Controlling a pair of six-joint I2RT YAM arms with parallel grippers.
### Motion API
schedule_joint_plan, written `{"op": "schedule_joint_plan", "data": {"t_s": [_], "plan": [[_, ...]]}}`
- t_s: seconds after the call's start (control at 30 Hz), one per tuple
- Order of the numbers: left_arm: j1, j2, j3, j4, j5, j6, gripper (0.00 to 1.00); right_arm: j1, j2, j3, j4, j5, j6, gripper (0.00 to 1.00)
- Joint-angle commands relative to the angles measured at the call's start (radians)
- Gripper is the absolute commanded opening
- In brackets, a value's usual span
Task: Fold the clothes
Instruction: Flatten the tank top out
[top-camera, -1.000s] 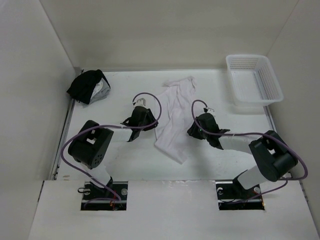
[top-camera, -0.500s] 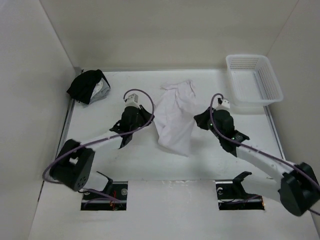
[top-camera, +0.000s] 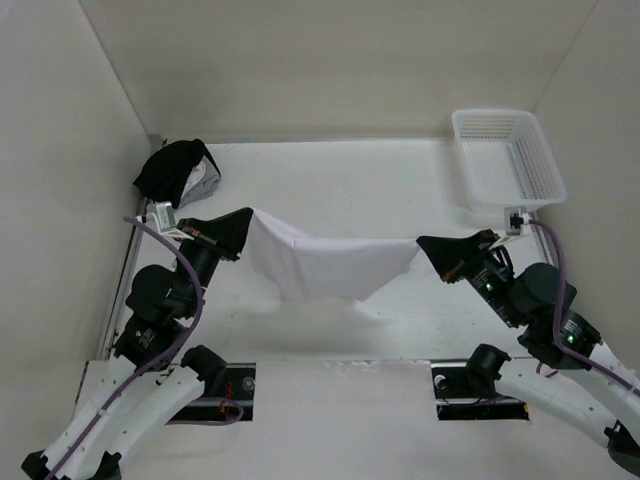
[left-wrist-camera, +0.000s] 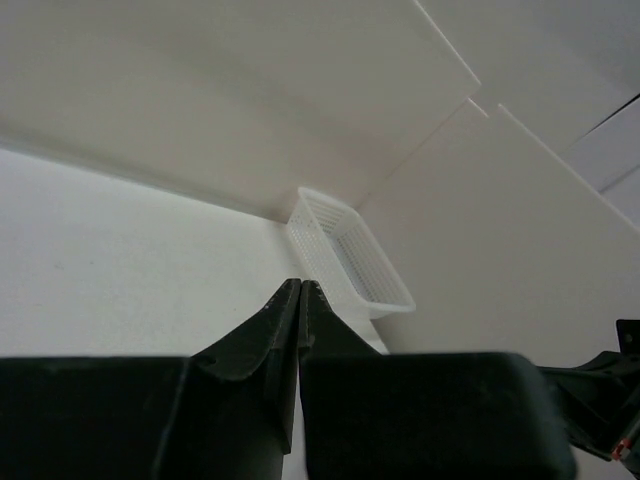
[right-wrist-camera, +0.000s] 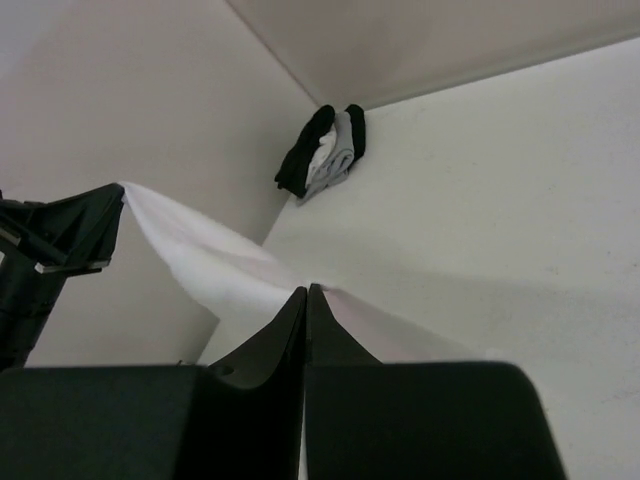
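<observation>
Far left, a crumpled black-and-grey cloth bundle (top-camera: 178, 172) sits in the back corner. The left gripper (top-camera: 248, 216) is pinched tight on one end of the thin, wrinkly white garment (top-camera: 325, 265). It's stretched above the table (top-camera: 330, 180), long axis left-right, saggy in the middle. The right gripper (top-camera: 422, 242) is clamped on the other end. A mesh plastic basket (top-camera: 497, 114) sits at the back right.

Overhead — wrist views mutually facing
</observation>
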Motion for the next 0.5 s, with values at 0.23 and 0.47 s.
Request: {"op": "schedule_joint_plan", "data": {"t_s": [0.23,0.47], "plan": [[0.052,0.234,-0.120,0.052,-0.035,-0.004,0.02,-0.262,0.348,-0.067,0.148,-0.150,-0.043,0.02],[0.222,0.753,-0.010,0.325,0.094,-0.125,0.02,-0.478,0.837,0.087,0.391,-0.335,-0.015,0.03]]}}
